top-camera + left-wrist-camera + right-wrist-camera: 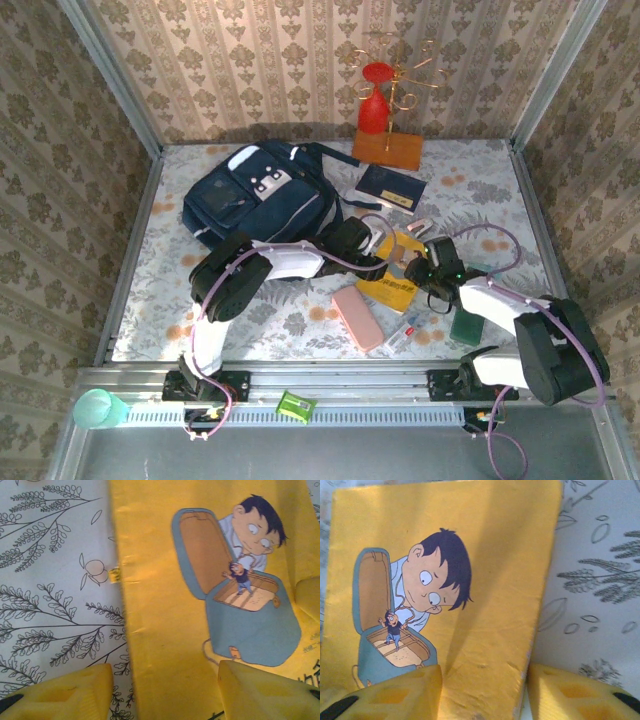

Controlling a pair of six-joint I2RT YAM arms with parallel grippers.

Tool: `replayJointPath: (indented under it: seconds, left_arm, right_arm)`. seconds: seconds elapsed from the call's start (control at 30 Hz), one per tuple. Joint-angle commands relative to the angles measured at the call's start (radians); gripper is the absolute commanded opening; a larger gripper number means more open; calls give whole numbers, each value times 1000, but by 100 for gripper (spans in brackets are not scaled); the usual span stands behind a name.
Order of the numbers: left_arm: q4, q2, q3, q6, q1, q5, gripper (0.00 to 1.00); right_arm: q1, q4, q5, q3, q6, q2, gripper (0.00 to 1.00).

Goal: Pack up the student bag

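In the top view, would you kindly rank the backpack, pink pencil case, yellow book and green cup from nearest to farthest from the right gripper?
1. Yellow book, right at the fingers of the right gripper.
2. Pink pencil case, nearer the bases, to its left.
3. Backpack, far-left part of the table.
4. Green cup, beyond the table's near-left corner.

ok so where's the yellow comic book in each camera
top external: yellow book lies right of centre on the table, between the two arm ends.
left wrist: yellow book covers the centre and right.
right wrist: yellow book covers the left and centre.
shared landmark: the leaf-print tablecloth bordering the book.
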Motion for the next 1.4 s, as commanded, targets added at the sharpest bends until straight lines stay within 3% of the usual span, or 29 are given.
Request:
replayJointPath:
  seconds: [0.0,0.37,0.53,0.7,0.83,0.9,1.17,1.37]
  left_arm:
    - [-19,21,-32,-24,-15,43,58]
    - [-19,31,-23,-22,-16,47,58]
    - [-18,34,-19,-25,-16,50,58]
    - [-23,29,-16,-24,-15,49,58]
    - [-33,-2,-21,-17,-13,33,61]
    - [-25,-40,-38,-12,-7,24,63]
    - [107,-333,-215,-22,88,66,71]
    - [223,-539,-342,-140,227,234,80]
  right_arm:
    - [14,231,-91,-14,38,-39,46]
    - [17,348,-117,-66,42,-67,27]
    - [22,356,-132,-73,12,-73,24]
    - [21,302,-72,-76,-15,-69,17]
    - [18,216,-17,-45,-67,-99,5]
    - [17,202,-21,-30,-83,-126,0]
    - [16,267,-182,62,-91,-211,0]
    - [17,335,-310,148,-74,-260,0]
